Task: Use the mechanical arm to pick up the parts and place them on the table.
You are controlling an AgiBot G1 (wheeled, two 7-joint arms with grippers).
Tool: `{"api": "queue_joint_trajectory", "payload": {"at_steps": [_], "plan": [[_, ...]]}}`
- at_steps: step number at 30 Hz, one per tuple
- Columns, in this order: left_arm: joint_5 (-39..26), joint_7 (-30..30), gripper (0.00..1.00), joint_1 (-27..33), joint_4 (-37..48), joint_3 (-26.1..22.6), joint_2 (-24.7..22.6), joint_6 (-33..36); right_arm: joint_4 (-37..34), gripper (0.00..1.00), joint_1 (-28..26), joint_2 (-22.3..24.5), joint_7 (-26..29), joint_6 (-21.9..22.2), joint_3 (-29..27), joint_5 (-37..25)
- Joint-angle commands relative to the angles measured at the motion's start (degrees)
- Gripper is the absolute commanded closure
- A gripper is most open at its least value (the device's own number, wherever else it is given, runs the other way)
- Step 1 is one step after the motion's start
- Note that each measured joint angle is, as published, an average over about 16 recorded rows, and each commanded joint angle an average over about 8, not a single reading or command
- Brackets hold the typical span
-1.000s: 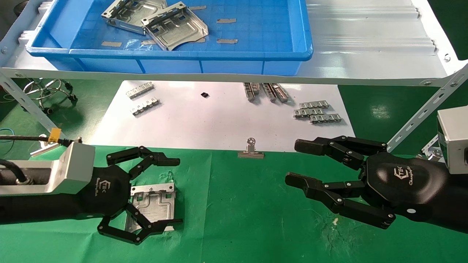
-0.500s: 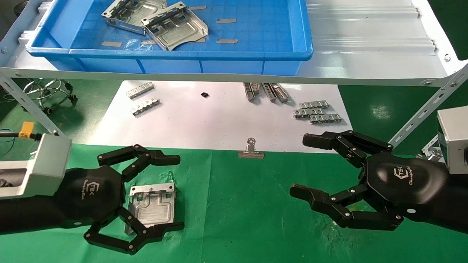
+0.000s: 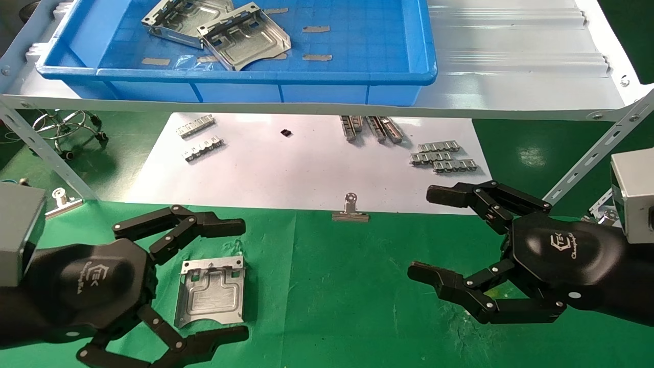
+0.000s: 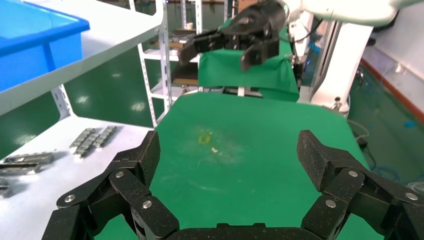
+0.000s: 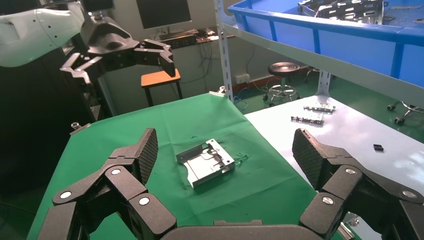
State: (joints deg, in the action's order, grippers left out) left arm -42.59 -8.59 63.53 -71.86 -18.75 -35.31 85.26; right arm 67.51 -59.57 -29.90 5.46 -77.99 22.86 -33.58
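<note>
While spread wide, left claw flanks part untouched.

Green table bears one part; white sheet.

Plates: three, one lower left on the cloth, two in the upper-left bin
Bins: one
Strips: about nine (stacks blur the count)
Clips: at least three
Hands: two
</note>
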Motion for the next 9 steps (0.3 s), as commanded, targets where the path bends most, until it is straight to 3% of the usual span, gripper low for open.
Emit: {"api": "queue_joint_trajectory", "payload": {"at_steps": [1, 9], "plan": [[0.4, -1.2, 0.0, -1.0, -0.9, 1.4, 0.2, 0.2, 0.0, 0.0, 0.0, 0.0, 0.0, 0.0, 0.0, 0.0], [1.1, -2.7, 0.0, -2.9, -2.5, 4.1, 0.4, 0.7, 0.0, 0.0, 0.0, 0.0, 0.0, 0.0, 0.0, 0.0]]}}
